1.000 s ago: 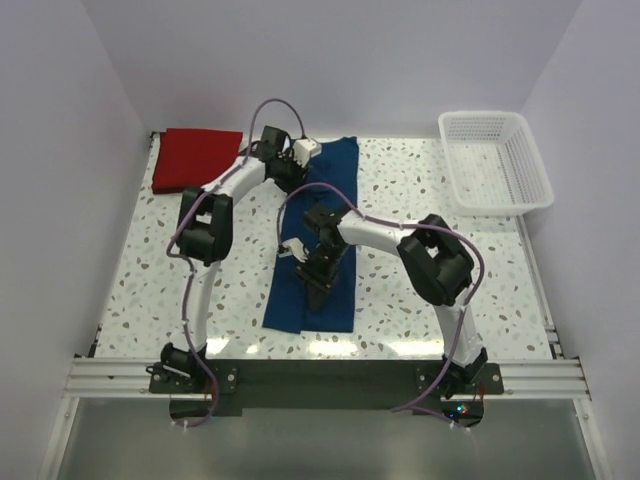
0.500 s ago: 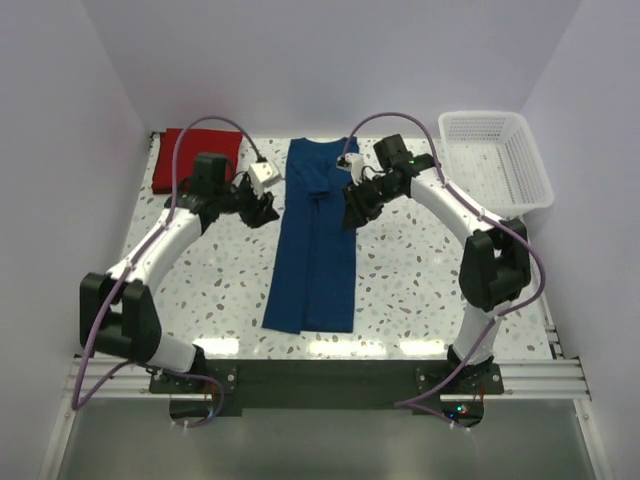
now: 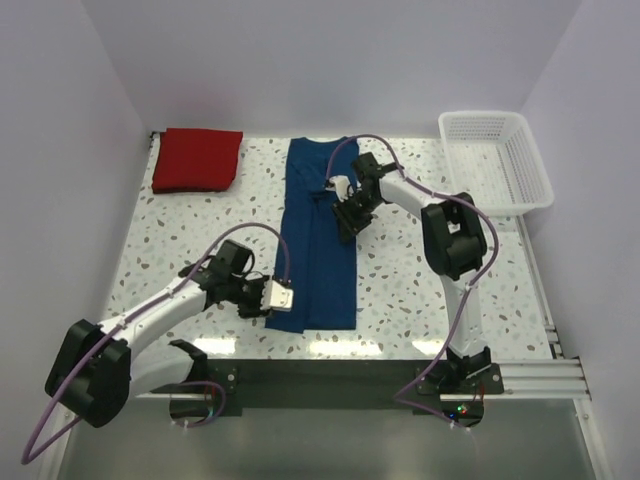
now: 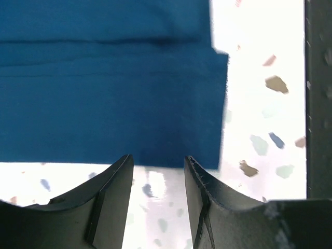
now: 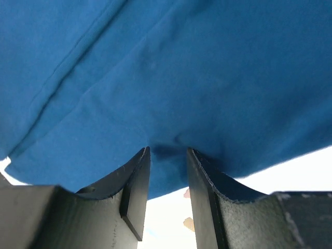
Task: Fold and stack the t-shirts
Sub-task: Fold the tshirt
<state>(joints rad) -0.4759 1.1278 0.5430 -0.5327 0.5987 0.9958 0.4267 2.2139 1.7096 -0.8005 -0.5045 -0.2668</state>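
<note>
The navy t-shirt (image 3: 318, 235) lies folded into a long narrow strip running from the back of the table to the front. The red t-shirt (image 3: 198, 160) lies folded at the back left corner. My left gripper (image 3: 277, 303) is open and empty at the strip's near left corner. In the left wrist view (image 4: 158, 162) the navy hem (image 4: 109, 104) lies just beyond the fingertips. My right gripper (image 3: 345, 220) is at the strip's right edge, about midway along. In the right wrist view (image 5: 167, 153) its jaws stand a little apart, astride the puckered navy edge (image 5: 171, 78).
A white lattice basket (image 3: 497, 160) stands at the back right. The speckled tabletop (image 3: 420, 280) is walled at the left, back and right. A dark rail (image 4: 317, 98) runs along the front edge, close to the shirt's near end.
My left arm has swung from the back left down to the strip's near left corner. My right gripper has stayed at the strip's right edge, shifting toward the back.
</note>
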